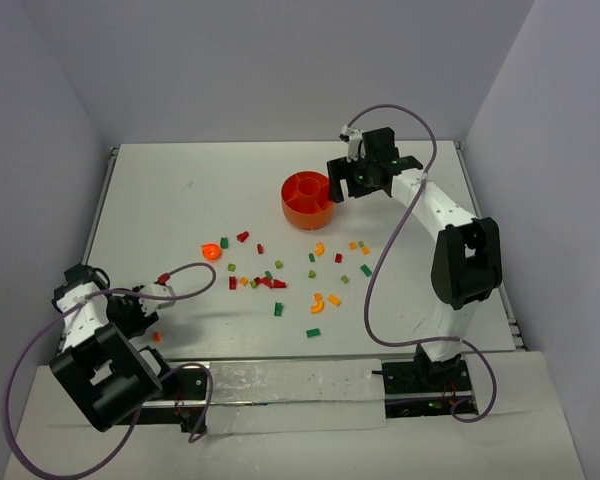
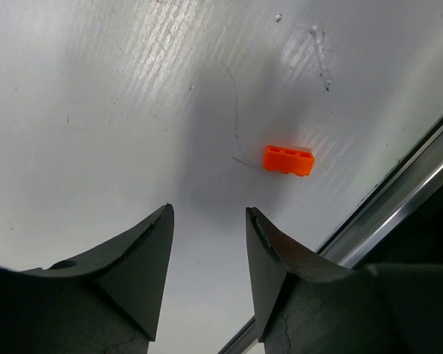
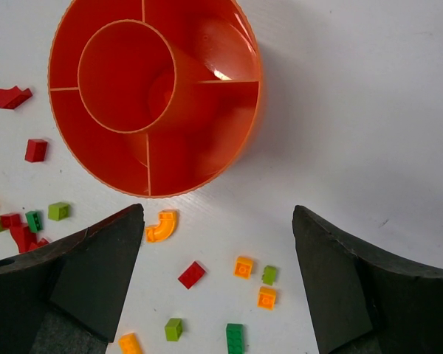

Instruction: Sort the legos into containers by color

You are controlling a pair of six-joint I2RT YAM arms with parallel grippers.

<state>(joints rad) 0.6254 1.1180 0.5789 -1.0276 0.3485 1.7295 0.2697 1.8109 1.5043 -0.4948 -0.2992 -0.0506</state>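
The small orange rectangular plastic brick [image 2: 289, 159] lies alone on the white surface [image 2: 96, 110], near the metal edge rail [image 2: 387, 210] and just ahead of the left gripper [image 2: 208, 215], whose jaws stand parted and hold nothing. We judge the brick light, rigid and smooth, apt to skid or tip if nudged, so we would take it across its narrow width, closing flat on the two long faces. The scattered red, green, orange and yellow plastic bricks [image 1: 270, 282] lie mid-surface, well apart from it. The round orange plastic bowl with inner dividers [image 3: 240, 118] sits farther off, below the right gripper [image 3: 218, 215], which is spread wide and empty.
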